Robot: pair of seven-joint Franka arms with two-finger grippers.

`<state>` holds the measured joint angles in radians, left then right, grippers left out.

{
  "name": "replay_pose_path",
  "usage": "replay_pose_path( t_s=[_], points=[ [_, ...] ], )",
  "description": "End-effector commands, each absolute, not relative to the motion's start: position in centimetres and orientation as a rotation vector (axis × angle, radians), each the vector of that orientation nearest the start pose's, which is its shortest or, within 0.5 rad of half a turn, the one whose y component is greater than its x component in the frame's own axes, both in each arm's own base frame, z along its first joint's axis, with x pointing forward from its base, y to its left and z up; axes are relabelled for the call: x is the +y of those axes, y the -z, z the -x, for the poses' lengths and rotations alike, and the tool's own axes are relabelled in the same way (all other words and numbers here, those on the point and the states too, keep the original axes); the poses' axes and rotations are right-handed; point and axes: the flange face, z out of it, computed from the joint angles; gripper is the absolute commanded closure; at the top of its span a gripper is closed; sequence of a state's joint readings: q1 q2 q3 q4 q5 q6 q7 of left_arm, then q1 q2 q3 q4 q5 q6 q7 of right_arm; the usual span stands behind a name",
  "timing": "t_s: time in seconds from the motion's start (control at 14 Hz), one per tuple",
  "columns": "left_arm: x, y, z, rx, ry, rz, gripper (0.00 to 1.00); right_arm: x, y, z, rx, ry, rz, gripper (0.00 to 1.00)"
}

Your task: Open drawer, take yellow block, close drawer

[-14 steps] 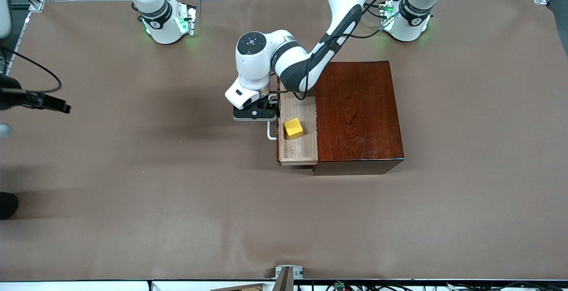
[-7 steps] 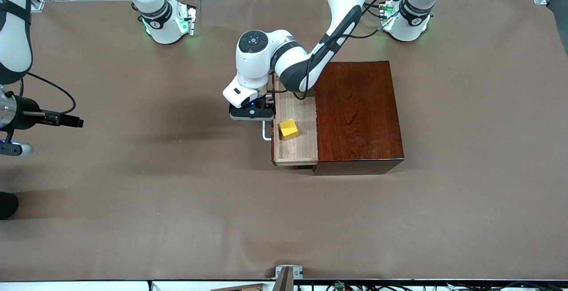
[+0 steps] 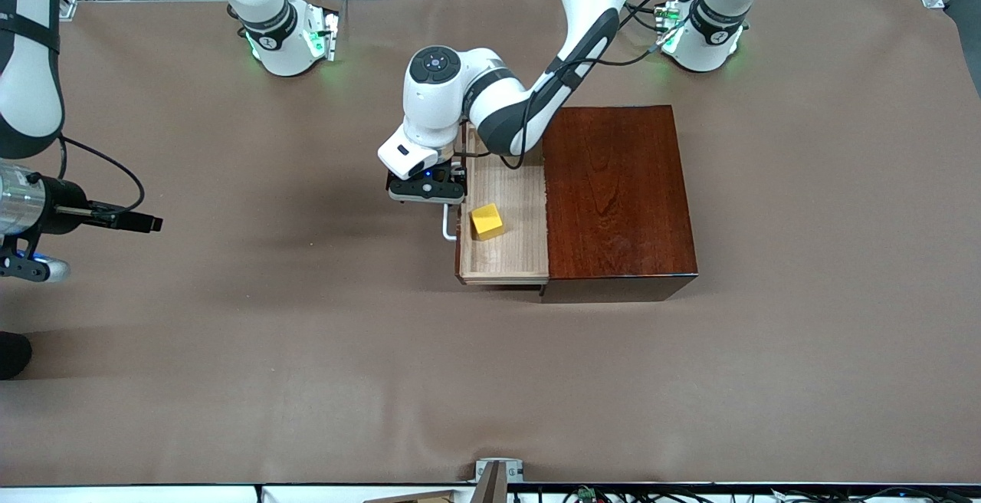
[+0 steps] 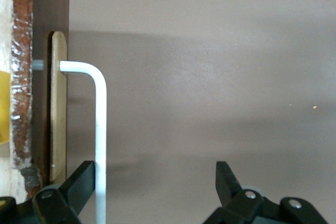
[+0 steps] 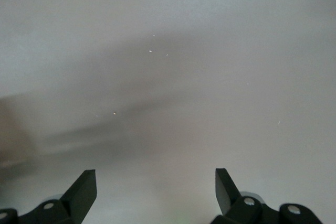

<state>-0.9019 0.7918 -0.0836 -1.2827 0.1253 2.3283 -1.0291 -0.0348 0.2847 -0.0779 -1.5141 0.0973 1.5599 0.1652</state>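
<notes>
The drawer (image 3: 502, 250) stands pulled out of the mahogany box (image 3: 617, 189) toward the right arm's end of the table. The yellow block (image 3: 486, 221) lies in the tray close to the drawer front. My left gripper (image 3: 427, 189) is open at the white handle (image 3: 447, 227). In the left wrist view the handle bar (image 4: 100, 129) runs just inside one finger (image 4: 79, 187) of the left gripper (image 4: 156, 174), and the other finger stands well apart. A sliver of the block (image 4: 4, 108) shows past the drawer front (image 4: 50, 51). My right gripper (image 5: 156, 179) is open and empty over bare table.
The brown table cover (image 3: 306, 350) runs flat all round the box. The right arm's wrist (image 3: 31, 204) with its cable hangs over the table's edge at the right arm's end. A metal bracket (image 3: 498, 472) sits at the table edge nearest the camera.
The drawer has slid farther out of the box with my left gripper at the handle, and the block rode along. The right arm has come farther over the table.
</notes>
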Motion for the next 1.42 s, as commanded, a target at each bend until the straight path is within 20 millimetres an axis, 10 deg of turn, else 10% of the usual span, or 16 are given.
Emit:
replay_pose_path(
  t_s=[0.0, 0.71, 1.14, 1.35],
  points=[
    [-65.6, -31.2, -42.7, -0.032, 0.338, 3.42, 0.0, -3.2, -48.4, -62.2, 0.582, -0.376, 2.995, 0.0],
    [-64.1, -35.4, -45.3, -0.124, 0.381, 3.451, 0.0, 5.4, -48.8, -62.5, 1.179, -0.442, 2.735, 0.0],
    [-52.2, -50.6, -50.4, -0.373, 0.261, 3.293, 0.0, 13.8, -48.6, -62.3, 1.487, -0.43, 2.602, 0.0],
    [-43.7, -55.2, -52.1, -0.382, 0.14, 3.17, 0.0, 21.8, -46.9, -60.8, 1.597, -0.459, 2.6, 0.0]
  ],
)
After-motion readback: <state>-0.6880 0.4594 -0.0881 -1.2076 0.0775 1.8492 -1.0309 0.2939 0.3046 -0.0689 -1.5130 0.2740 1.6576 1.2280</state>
